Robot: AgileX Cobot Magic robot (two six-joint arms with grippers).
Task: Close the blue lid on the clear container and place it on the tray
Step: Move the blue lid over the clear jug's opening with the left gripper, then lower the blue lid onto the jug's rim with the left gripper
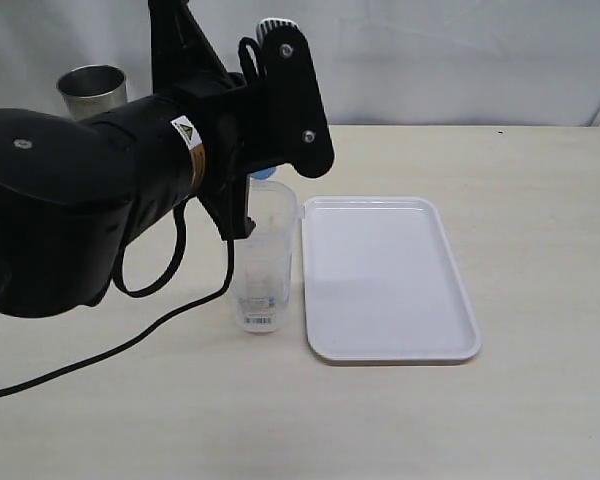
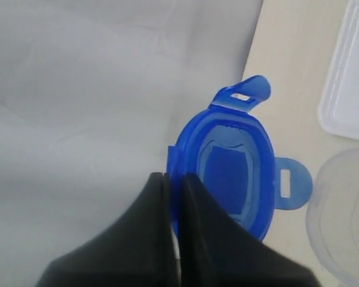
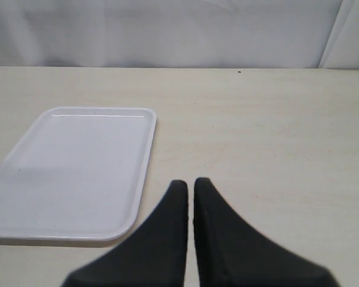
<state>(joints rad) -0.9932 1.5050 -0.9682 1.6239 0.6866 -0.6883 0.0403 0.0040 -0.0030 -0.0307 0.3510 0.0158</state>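
My left jaws are pinched narrow on one edge of the blue lid point(image 2: 233, 173). The rest of the lid juts out past the tips, and its flaps hang free. The clear container point(image 1: 263, 262) stands upright on the worktop point(image 1: 520, 200), mouth open, just beside the long edge of the tray point(image 1: 390, 280).

The lid is not over that mouth yet. In my left wrist view the container's rim point(image 2: 341, 209) lies off to one side, beyond the lid's far flap. In the exterior view only a sliver of blue shows just above the rim. I judge the lid must shift sideways until it is centred, then go straight down the container's upright axis. I cannot tell whether it sits level.

My right jaws are nearly closed and empty, across the tray from the container, so the left arm is nearer.
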